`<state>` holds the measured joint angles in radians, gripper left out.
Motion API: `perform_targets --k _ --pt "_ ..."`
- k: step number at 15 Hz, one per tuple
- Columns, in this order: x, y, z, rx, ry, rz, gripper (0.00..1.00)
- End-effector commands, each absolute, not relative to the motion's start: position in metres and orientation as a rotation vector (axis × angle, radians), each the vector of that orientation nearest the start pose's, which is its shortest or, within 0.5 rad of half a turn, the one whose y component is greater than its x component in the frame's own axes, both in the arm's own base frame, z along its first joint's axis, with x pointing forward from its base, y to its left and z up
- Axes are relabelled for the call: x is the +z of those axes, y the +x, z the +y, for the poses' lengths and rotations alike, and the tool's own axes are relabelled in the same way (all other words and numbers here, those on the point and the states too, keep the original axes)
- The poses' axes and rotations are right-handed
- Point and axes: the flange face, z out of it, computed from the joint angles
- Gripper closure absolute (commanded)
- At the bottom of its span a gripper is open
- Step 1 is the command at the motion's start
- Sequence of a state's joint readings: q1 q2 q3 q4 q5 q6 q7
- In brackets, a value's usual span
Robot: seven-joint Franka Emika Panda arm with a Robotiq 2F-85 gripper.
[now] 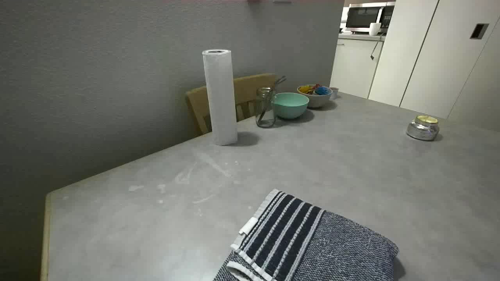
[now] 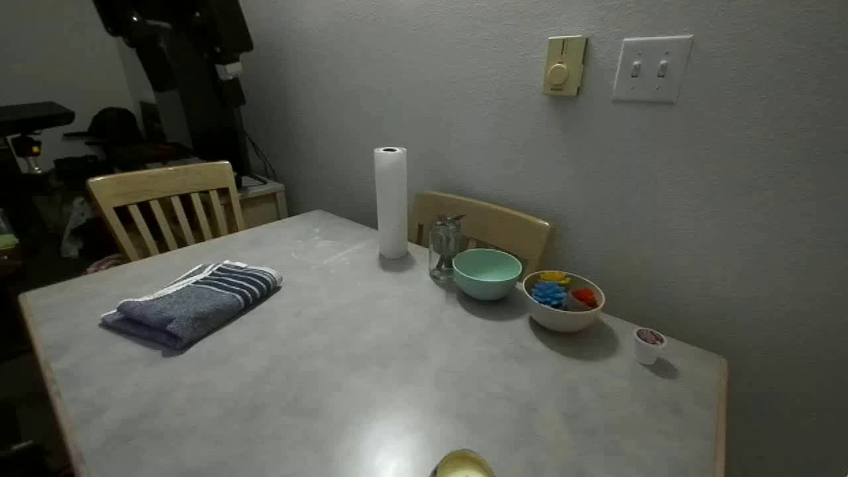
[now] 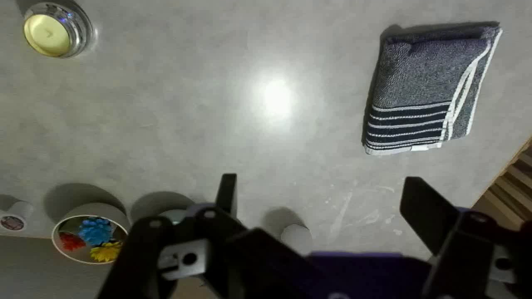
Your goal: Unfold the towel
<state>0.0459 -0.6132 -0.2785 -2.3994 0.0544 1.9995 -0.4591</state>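
The towel (image 3: 415, 79) lies folded flat on the grey table, dark grey-blue with a black-and-white striped end and pale hems. It also shows in both exterior views, cut off by the bottom edge in an exterior view (image 1: 343, 246) and whole near the table's far left in an exterior view (image 2: 192, 305). My gripper (image 3: 320, 180) shows in the wrist view with its two black fingers wide apart and nothing between them. It is above the table, apart from the towel, which appears above the right finger in the picture. The gripper is seen at the top left of one exterior view.
A white paper-towel roll (image 1: 220, 97) stands upright near the wall side. Beside it are a glass jar (image 1: 265, 109), a green bowl (image 2: 487, 273), a white bowl with coloured flowers (image 2: 563, 311) and a small cup (image 2: 648, 346). A candle (image 1: 423, 128) stands on the table's opposite side.
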Motion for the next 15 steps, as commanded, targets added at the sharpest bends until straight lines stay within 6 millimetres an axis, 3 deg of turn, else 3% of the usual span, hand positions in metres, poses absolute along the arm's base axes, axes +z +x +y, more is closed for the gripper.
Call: perform_targets --k 1,7,10,15 --pt "0.543 0.379 -0.101 -0.374 -2.959 -0.359 0.0" --pt "0.534 0.387 -0.101 -0.334 -2.949 -0.361 0.0" --pt "0.508 0.404 -0.09 -0.236 -2.921 -0.384 0.0" --pt "0.447 0.429 -0.053 0.006 -2.832 -0.45 0.0"
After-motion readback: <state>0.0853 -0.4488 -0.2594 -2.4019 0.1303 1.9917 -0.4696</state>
